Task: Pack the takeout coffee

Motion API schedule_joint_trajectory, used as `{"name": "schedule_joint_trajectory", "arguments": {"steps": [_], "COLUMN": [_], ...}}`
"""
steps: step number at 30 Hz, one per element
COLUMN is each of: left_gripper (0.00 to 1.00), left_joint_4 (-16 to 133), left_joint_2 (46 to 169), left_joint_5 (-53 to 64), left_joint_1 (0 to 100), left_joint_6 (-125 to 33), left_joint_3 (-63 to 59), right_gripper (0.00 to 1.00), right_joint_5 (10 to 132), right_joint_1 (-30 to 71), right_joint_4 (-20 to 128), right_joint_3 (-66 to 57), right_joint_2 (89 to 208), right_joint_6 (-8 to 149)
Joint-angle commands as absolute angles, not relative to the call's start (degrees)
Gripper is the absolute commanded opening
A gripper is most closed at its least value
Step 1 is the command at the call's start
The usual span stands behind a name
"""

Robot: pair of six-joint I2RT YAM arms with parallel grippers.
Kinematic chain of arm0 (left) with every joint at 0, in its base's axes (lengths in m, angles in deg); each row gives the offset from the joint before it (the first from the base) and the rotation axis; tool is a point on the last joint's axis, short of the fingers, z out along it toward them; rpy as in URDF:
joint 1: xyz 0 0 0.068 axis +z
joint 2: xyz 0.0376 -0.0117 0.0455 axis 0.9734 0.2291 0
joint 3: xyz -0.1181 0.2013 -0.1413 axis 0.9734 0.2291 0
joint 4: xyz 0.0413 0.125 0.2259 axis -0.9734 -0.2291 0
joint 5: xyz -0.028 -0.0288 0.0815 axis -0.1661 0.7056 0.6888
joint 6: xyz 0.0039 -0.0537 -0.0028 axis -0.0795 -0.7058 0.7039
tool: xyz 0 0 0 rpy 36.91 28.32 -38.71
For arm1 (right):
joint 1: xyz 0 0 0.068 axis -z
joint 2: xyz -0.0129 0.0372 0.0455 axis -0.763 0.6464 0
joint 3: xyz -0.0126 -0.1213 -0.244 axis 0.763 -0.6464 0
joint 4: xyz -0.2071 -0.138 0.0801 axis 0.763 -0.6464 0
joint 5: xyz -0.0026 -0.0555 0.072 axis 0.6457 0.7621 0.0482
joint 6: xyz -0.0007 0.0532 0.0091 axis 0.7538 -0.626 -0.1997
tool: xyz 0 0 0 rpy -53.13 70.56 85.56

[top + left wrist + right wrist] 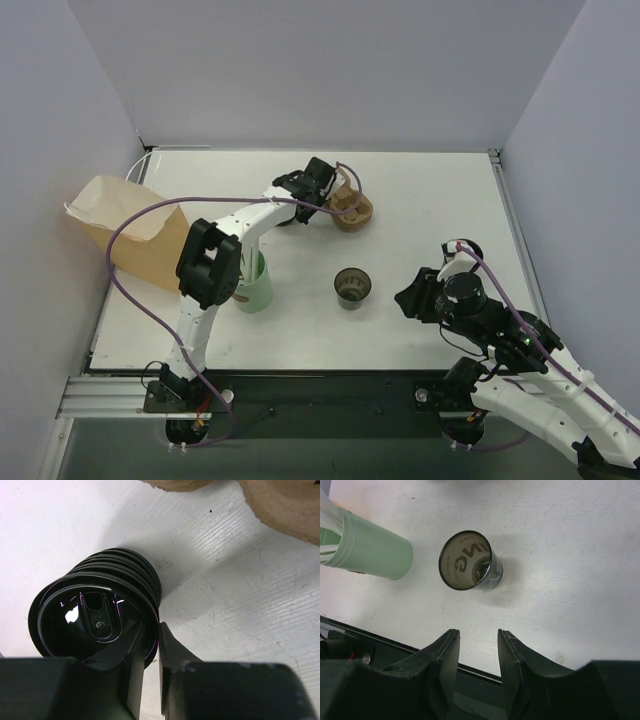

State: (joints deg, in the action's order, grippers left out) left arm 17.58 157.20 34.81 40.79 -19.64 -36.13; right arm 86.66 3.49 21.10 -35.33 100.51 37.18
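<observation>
Our left gripper's [151, 630] jaws straddle the coffee's [100, 615] rim, one over the lid, one outside; we cannot tell whether they pinch it. Our right gripper's [478, 635] jaws stand apart, a lidless cup [467, 562] ahead.

**Right side open, left crowded**

Wide passage over the table [440, 200] along its right edge. Left edge blocked by a paper bag [125, 235], green cup with straws [255, 290] near it. Near middle: a lidless black cup [352, 287], clear all round. Far middle tight: takeout coffee [100, 610] pinched in the left gripper [152, 632], pulp cup carrier [352, 210] just beside.
</observation>
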Motion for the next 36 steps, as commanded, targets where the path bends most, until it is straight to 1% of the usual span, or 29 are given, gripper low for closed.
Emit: {"name": "schedule_joint_trajectory", "arguments": {"steps": [1, 10, 13, 16, 17, 19, 20, 21, 23, 24, 26, 27, 28, 30, 31, 33, 34, 36], "left_gripper": [0.21, 0.20, 0.19, 0.18, 0.18, 0.16, 0.15, 0.15, 0.15, 0.15, 0.15, 0.15, 0.15, 0.15, 0.15, 0.15, 0.15, 0.16], "left_joint_4": [16.90, 13.83, 12.60, 9.79, 7.95, 6.97, 7.14, 7.58, 10.46, 12.31, 18.63, 20.92, 26.08, 31.90, 38.63, 46.04, 53.56, 59.32], "left_joint_2": [154.97, 153.75, 151.64, 148.30, 146.03, 143.04, 139.37, 137.33, 130.50, 128.02, 120.74, 118.61, 116.50, 110.70, 108.94, 104.10, 102.61, 99.61], "left_joint_5": [36.86, 38.00, 37.92, 33.98, 29.18, 23.36, 19.50, 12.67, 4.73, -2.79, -9.86, -13.55, -19.50, -24.90, -30.67, -34.22, -37.03, -38.28], "left_joint_1": [40.28, 38.97, 37.91, 37.21, 36.77, 36.42, 36.50, 36.42, 36.42, 36.42, 36.42, 36.50, 36.50, 36.59, 36.42, 36.42, 36.42, 36.42], "left_joint_6": [-19.03, -19.55, -20.60, -23.67, -25.77, -28.42, -31.39, -32.81, -37.62, -39.14, -44.06, -45.90, -50.44, -55.21, -60.72, -66.10, -72.14, -76.57], "left_joint_3": [-39.76, -42.83, -43.80, -46.43, -47.57, -47.41, -46.62, -44.44, -40.57, -35.24, -30.03, -27.04, -21.97, -16.40, -10.90, -5.86, -0.79, 2.50], "right_gripper": [0.37, 0.37, 0.37, 0.37, 0.37, 0.37, 0.37, 0.37, 0.38, 0.38, 0.38, 0.38, 0.38, 0.38, 0.38, 0.38, 0.38, 0.38], "right_joint_5": [87.17, 87.17, 86.91, 86.65, 86.38, 85.42, 84.63, 84.27, 83.92, 83.75, 82.00, 79.38, 77.17, 73.65, 73.46, 73.63, 73.64, 72.42], "right_joint_1": [2.97, 2.97, 2.97, 2.97, 2.97, 2.97, 2.97, 2.97, 2.97, 2.97, 2.97, 2.97, 2.97, 2.97, 2.88, 2.88, 2.88, 2.88], "right_joint_4": [21.02, 21.02, 21.02, 22.60, 23.30, 25.68, 26.47, 28.13, 30.24, 32.78, 37.26, 43.55, 47.44, 57.52, 59.94, 65.72, 67.50, 72.76], "right_joint_3": [-33.65, -33.65, -33.04, -32.51, -32.69, -32.34, -32.16, -31.99, -32.51, -33.64, -36.45, -37.95, -42.05, -45.50, -47.78, -49.47, -50.17, -51.49], "right_joint_2": [101.14, 100.96, 101.23, 101.32, 101.14, 100.96, 100.79, 100.09, 98.25, 97.46, 94.48, 93.42, 92.45, 90.16, 89.54, 88.75, 88.75, 89.53], "right_joint_6": [37.50, 37.33, 37.33, 38.03, 38.73, 40.05, 40.58, 41.54, 41.81, 41.29, 41.11, 42.41, 44.25, 47.60, 51.53, 55.15, 57.96, 60.61]}}
